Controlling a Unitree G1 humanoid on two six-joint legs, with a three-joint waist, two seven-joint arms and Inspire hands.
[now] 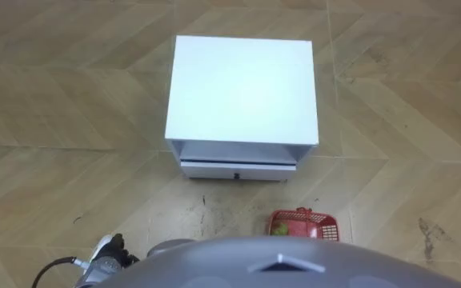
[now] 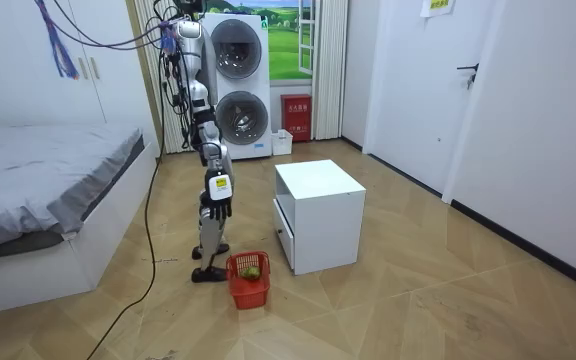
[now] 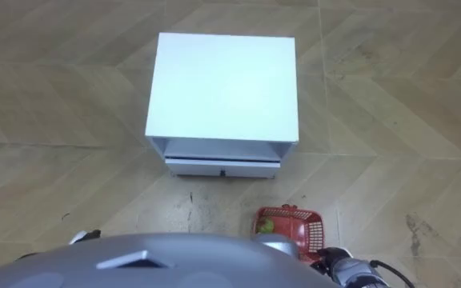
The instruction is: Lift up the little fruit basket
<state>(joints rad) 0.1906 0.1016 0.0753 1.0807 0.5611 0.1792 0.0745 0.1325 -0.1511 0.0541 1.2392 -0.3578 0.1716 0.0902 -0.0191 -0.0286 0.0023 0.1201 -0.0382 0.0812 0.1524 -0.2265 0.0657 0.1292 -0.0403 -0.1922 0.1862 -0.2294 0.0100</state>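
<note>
Fruit basket (image 1: 324, 227): red, mesh-walled, upright on the wood floor (image 1: 62, 120). It sits just in front of the robot's feet, on its right side. It is near the front right corner of the white cabinet (image 1: 242, 88) but apart from it. 1 green fruit (image 1: 279, 230) lies inside, by the wall on the robot's left. The near part of the basket is hidden by the robot's chest in the eye views.

Right robot hand (image 2: 217, 208): hangs at the robot's side in the room view, above the basket and not touching it. It is wide open.

Left robot hand (image 1: 110, 250): at the lower left edge of the left eye view, partly behind the chest. Its grip cannot be told.

Robot: stands upright, facing the cabinet front, with a strip of floor between them.

Cabinet: flat white top, open niche under it, 1 drawer (image 1: 238, 169) below with a small dark knob at centre.

Room view: bed (image 2: 48, 165) with grey cover at the room view's left, behind the robot. 2 stacked front-loading machines (image 2: 240, 85) stand at the far wall, with a red box (image 2: 295, 117) beside them. White door (image 2: 423, 100) on the room view's right.
</note>
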